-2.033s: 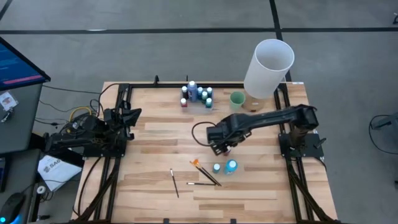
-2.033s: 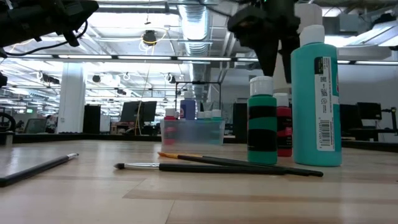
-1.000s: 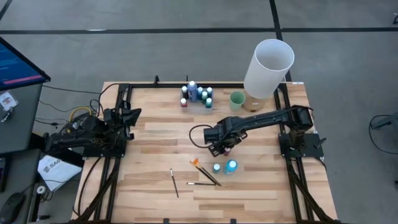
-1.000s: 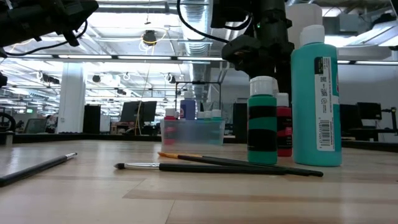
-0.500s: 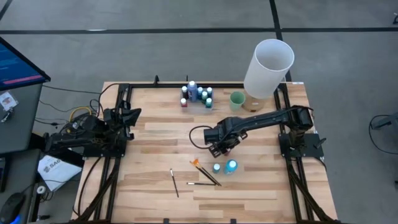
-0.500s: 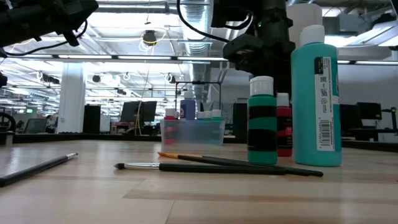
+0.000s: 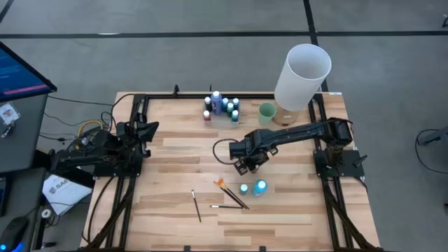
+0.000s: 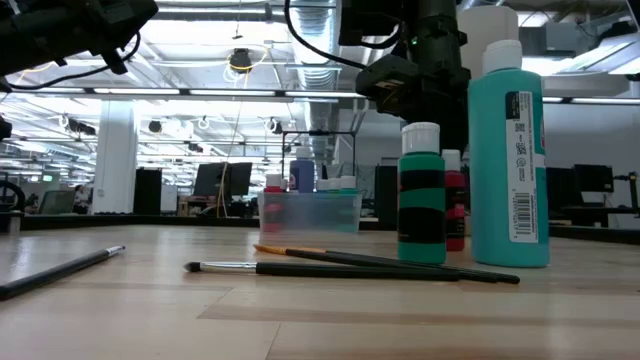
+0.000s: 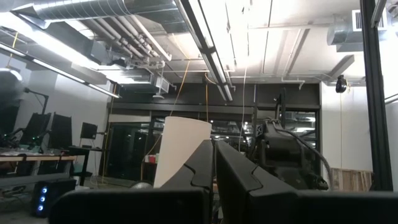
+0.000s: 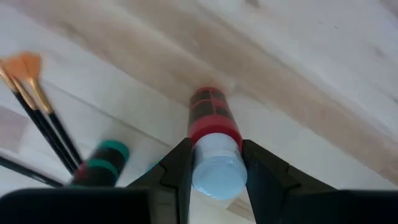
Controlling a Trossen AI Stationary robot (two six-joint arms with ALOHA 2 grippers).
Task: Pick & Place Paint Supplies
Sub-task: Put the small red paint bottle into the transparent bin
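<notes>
The red bottle (image 10: pixel 210 122) is gripped at its pale cap between the two fingers of the right end effector (image 10: pixel 212 163), its long axis upright, cap up and base toward the worktop (image 7: pixel 175 150). Whether the base touches the wood cannot be told. From above, the right end effector (image 7: pixel 246 165) is seen near the middle of the worktop, and the bottle is hidden beneath it. In the low view the red bottle (image 8: pixel 455 212) is seen just behind the green bottle (image 8: pixel 422 195) and beside the tall teal bottle (image 8: pixel 509 150), both standing upright.

Three brushes (image 7: pixel 229 196) are laid flat near the front, just beside the green and teal bottles; their long axes are crossed, and the orange tip (image 7: pixel 218 183) is pointed toward the end effector. A fourth brush (image 7: pixel 196 206) is laid apart, on the left arm's side. More bottles are grouped in a clear tray (image 7: pixel 222 108) at the far edge.

The left end effector (image 7: pixel 148 130) is held over the left side of the worktop, its fingers (image 9: pixel 239 171) pressed together on nothing.
</notes>
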